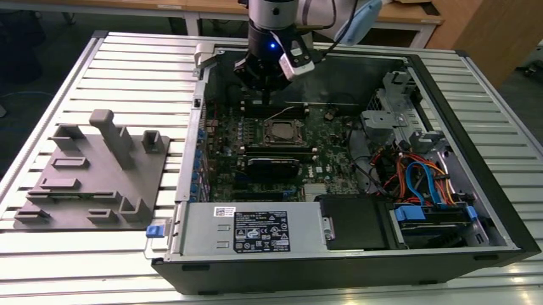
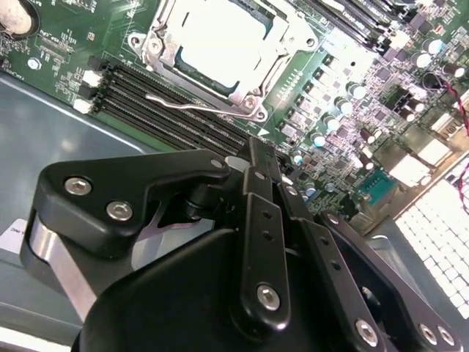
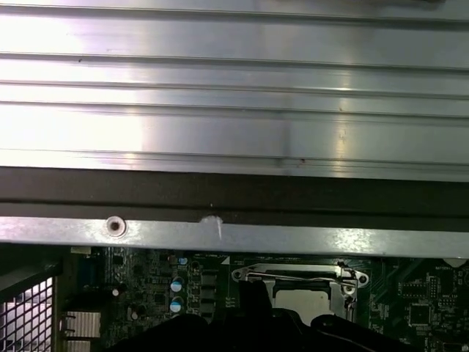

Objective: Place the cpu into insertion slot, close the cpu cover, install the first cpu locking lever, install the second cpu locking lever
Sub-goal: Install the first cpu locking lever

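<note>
cpu (image 2: 209,37) under shut cover (image 2: 286,37)

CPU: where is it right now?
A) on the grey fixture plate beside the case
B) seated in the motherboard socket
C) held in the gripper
B: in the second wrist view the cpu lies flat on the motherboard, framed by the metal cover.

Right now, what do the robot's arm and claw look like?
The arm is a silvery-grey tube ending in a black wrist with a small blue light. A white boxy module sits on its side, and a dark cable runs beside a pale blue joint cap. The claw is matte black: jointed link bars with silver screw heads.
</note>
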`<act>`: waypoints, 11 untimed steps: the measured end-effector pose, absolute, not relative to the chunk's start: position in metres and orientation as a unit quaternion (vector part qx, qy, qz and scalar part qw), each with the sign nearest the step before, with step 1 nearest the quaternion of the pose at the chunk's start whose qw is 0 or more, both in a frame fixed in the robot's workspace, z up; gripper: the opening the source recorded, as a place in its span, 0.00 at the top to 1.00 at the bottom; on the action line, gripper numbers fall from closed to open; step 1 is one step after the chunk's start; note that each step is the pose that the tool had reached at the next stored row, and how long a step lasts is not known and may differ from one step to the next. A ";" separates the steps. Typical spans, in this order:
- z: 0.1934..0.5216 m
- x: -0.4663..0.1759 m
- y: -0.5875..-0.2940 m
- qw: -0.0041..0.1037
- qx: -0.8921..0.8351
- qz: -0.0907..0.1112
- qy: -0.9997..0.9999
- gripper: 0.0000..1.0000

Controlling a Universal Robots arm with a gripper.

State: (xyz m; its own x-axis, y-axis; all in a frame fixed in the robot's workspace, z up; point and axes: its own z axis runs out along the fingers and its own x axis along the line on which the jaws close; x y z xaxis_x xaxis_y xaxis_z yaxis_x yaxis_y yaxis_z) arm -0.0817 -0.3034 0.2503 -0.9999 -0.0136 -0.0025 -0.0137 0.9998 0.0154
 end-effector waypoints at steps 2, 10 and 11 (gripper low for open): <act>0.250 -0.080 -0.303 0.001 -0.004 0.008 1.000 0.90; 0.249 -0.078 -0.304 0.001 0.012 0.008 1.000 0.90; 0.249 -0.078 -0.304 0.001 0.012 0.008 1.000 0.90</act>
State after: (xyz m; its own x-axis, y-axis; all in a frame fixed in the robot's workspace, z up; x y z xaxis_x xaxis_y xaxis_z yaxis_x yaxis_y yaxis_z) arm -0.0777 -0.3035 0.2488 -0.9997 0.0245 -0.0024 0.0244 0.9996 0.0154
